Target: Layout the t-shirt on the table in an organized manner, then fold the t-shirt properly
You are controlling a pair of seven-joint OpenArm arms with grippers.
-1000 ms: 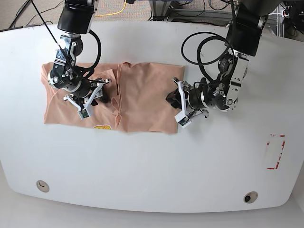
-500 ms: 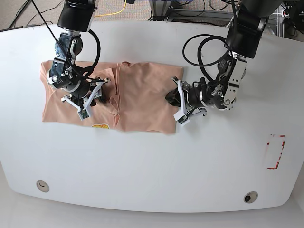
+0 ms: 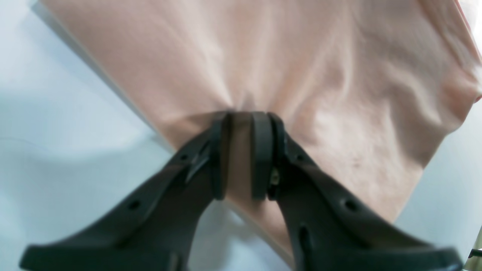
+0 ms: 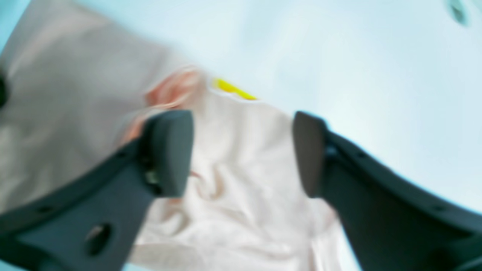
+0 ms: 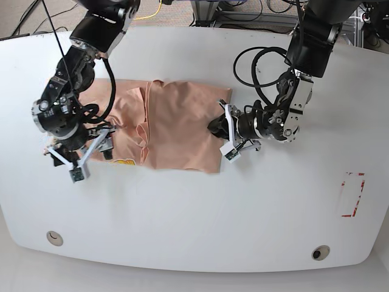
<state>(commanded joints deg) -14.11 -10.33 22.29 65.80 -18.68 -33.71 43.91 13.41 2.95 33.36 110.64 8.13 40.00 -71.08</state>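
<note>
T-shirt (image 5: 176,125) fabric, peach-tan and wrinkled, lies spread on the far half of the white surface (image 5: 194,207), its yellow print (image 5: 126,162) showing at the near edge toward the right arm's side. The left pincer (image 3: 241,158) is clamped tight on the shirt's edge, a fold of cloth squeezed between its dark pads, with creases fanning out from the pinch; in the base view it sits at the shirt's side edge. The right pincer (image 4: 243,150) stands wide apart with nothing between its pads, hanging above the cloth near the yellow print, though that view is blurred. A red-outlined rectangle mark (image 5: 352,194) lies well apart from the shirt.
</note>
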